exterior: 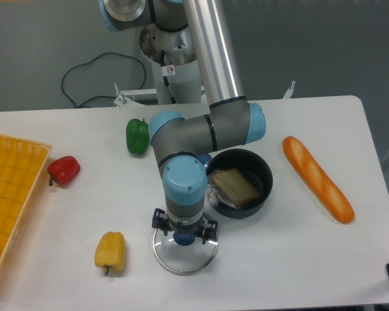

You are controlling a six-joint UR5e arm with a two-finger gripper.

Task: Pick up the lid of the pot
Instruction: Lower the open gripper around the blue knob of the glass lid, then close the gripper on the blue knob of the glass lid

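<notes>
Lining up over the knob (184,239), the claw (184,229) points down with its fingers apart, one toward each side of the knob, nothing clamped. The pot lid (183,262) lies flat on the surface (298,265), knob up, near side of the black pot (262,168); can't tell if the rims touch. Knob-up placement suits this grab: the knob looks like the one easy grip, since the clear disc is wide and low. The wide finger spread likely leaves room to drop around the knob before closing. Step in hand reads as final approach, lid not lifted. Next move probably calls for a small descent, a centred squeeze, then straight up. Risks: a high grip could slip off the rounded knob, an off-centre one could tilt the disc, and the pot sits close enough to get knocked on the way up. Pot is open with a brown item (235,186) inside, too obscured to name. Bread stick (318,180) lies well apart on the right side of the view; yellow pepper (110,251), red pepper (64,170) and green pepper (137,137) sit on the other side, clear of the grab.
</notes>
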